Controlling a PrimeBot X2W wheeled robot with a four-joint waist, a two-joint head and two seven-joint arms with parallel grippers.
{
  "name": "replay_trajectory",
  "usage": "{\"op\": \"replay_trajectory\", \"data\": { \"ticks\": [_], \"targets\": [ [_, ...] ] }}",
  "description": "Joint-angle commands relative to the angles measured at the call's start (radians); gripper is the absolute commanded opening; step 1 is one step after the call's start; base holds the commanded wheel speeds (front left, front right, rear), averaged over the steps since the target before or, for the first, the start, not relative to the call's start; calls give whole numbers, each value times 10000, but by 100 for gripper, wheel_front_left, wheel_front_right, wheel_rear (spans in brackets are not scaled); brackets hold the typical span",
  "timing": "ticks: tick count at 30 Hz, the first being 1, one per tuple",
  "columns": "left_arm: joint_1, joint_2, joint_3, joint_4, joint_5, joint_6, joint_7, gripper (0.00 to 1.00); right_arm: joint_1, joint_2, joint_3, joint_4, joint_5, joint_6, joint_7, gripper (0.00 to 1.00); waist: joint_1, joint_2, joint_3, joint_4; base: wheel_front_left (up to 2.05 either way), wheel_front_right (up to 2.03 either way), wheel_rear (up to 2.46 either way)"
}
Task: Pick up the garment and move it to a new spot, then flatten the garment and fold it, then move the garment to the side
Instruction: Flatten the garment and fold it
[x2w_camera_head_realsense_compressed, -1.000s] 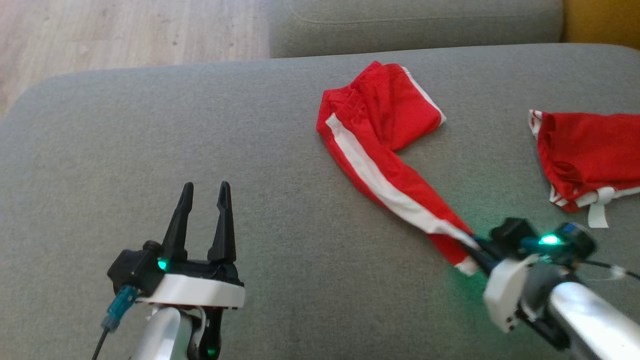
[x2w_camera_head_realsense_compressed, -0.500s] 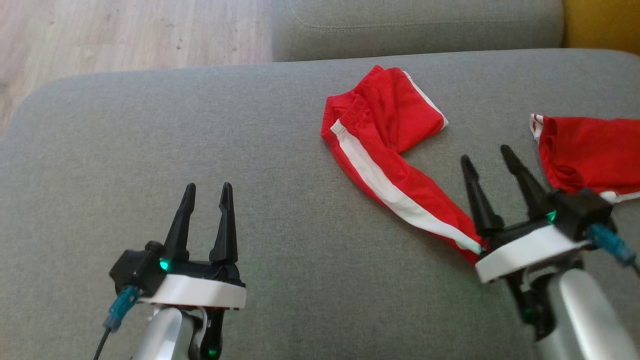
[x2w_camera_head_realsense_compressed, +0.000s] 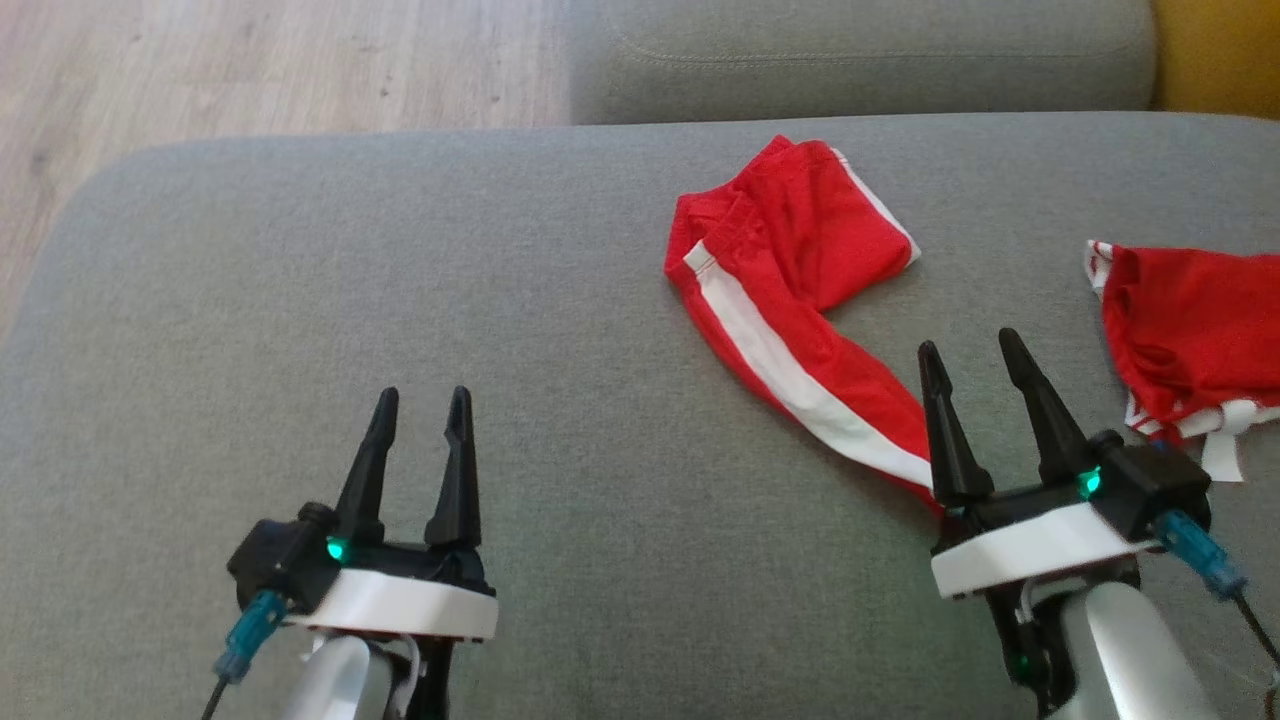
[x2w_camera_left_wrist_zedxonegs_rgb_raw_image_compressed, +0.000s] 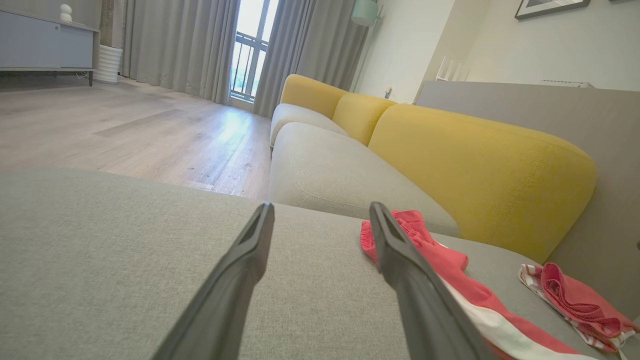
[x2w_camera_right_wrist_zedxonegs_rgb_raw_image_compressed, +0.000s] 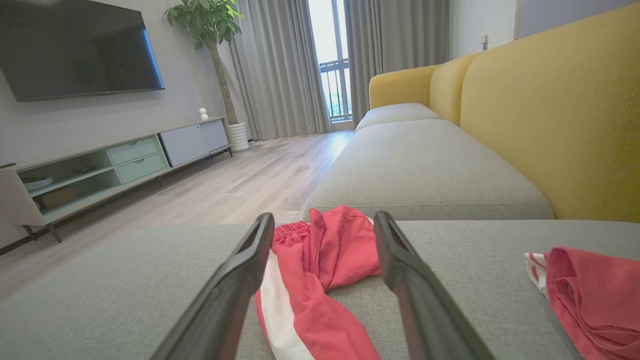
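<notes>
Red, white-striped fabric made up the garment (x2w_camera_head_realsense_compressed: 790, 290), which lay on the right half of the grey seat cushion (x2w_camera_head_realsense_compressed: 400, 250). Its bunched waist end sat near the cushion's far edge. One leg was folded back toward the far right. The other, striped leg ran diagonally toward the near right corner.

We saw the right tool (x2w_camera_head_realsense_compressed: 970, 342) standing at the lower end of that leg with its two dark fingers spread apart and nothing between them. In the head view the leg's end met the tool's base beside one finger, but we could not tell whether cloth and tool touched. Along the right wrist view the garment lay ahead of the fingers, flat on the cushion.

Our left tool (x2w_camera_head_realsense_compressed: 424, 395) hovered over the near left part of the cushion, well apart from the garment. Its fingers were also spread and empty, pointing toward the far edge.

A second red piece (x2w_camera_head_realsense_compressed: 1180, 330) with white trim lay crumpled at the cushion's right edge, apart from the garment and just beside the right tool.

Beyond the far edge we made out a neighbouring cushion (x2w_camera_head_realsense_compressed: 860, 50) in the same grey, a wooden floor (x2w_camera_head_realsense_compressed: 250, 60) to its left and a yellow backrest (x2w_camera_head_realsense_compressed: 1215, 50) at the far right corner.
</notes>
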Motion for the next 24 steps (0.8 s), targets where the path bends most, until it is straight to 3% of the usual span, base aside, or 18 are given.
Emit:
{"op": "replay_trajectory", "data": {
  "ticks": [1, 9, 15, 24],
  "targets": [
    [-325, 20, 171, -341, 41, -52, -95, 100, -687, 78, 152, -205, -118, 67, 57, 100, 0, 0, 111, 140, 0, 0, 0],
    [-690, 20, -147, -267, -104, -52, -95, 100, -2219, 95, 171, 919, -241, 67, 862, 100, 0, 0, 789, 811, 0, 0, 0],
    [-944, 20, -413, -155, -290, -27, -95, 100, -3788, 98, 135, 2926, 20, 67, 1597, 100, 0, 0, 1293, 1408, 0, 0, 0],
    [-1260, 20, -719, -84, -443, -6, -95, 100, -5488, 100, 468, 5796, -252, 67, 1603, 100, 0, 0, 1711, 1966, 0, 0, 0]
  ]
}}
